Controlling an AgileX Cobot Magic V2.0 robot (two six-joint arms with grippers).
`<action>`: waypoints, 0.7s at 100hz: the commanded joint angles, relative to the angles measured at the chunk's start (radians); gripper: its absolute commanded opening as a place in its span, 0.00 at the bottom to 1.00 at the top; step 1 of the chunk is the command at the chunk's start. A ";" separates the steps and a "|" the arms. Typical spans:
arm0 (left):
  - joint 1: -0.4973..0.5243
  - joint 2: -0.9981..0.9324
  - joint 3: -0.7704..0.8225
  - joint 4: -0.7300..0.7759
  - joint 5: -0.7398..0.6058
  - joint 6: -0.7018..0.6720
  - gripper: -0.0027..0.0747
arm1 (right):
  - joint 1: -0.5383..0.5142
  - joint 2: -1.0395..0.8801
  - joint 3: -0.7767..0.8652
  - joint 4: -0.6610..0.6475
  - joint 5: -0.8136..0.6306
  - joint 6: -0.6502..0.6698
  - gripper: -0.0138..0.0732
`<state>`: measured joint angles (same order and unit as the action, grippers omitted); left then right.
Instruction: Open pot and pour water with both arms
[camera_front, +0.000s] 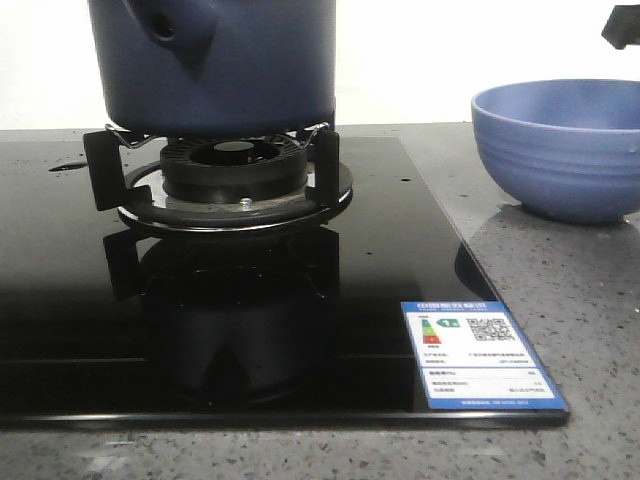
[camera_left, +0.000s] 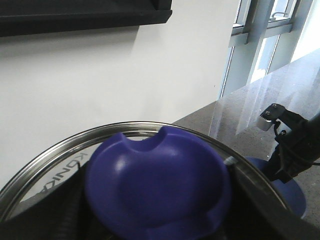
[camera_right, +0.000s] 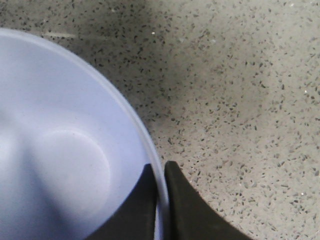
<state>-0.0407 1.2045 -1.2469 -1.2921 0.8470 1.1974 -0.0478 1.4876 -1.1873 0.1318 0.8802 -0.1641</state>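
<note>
The dark navy pot (camera_front: 215, 60) stands on the burner, its tubular stub (camera_front: 170, 25) at the upper left; its top is out of the front view. In the left wrist view a steel-rimmed glass lid (camera_left: 60, 150) with a blue knob (camera_left: 155, 185) fills the lower part. My left gripper (camera_left: 157, 200) has dark fingers tight on both sides of the knob. I cannot tell whether the lid rests on the pot. My right gripper (camera_right: 161, 175) is shut on the rim of the periwinkle bowl (camera_right: 60, 150), one finger inside, one outside. The bowl (camera_front: 560, 150) stands at the right.
A gas burner (camera_front: 235, 165) with black pan supports sits on a black glass hob (camera_front: 80, 300). An energy label sticker (camera_front: 478, 355) lies at the hob's front right corner. Grey speckled counter (camera_front: 560, 300) surrounds it. A white wall and window stand behind.
</note>
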 joint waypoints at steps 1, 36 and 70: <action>-0.010 -0.029 -0.039 -0.095 -0.021 0.004 0.50 | -0.007 -0.029 -0.024 0.007 -0.034 -0.001 0.18; -0.025 -0.024 -0.039 -0.095 -0.021 0.009 0.50 | -0.007 -0.124 -0.075 0.007 0.044 -0.001 0.65; -0.152 0.091 -0.039 -0.095 -0.019 0.137 0.50 | -0.007 -0.392 -0.091 0.009 0.076 -0.009 0.65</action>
<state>-0.1624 1.2901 -1.2477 -1.2960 0.8490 1.2760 -0.0478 1.1843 -1.2455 0.1357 0.9812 -0.1641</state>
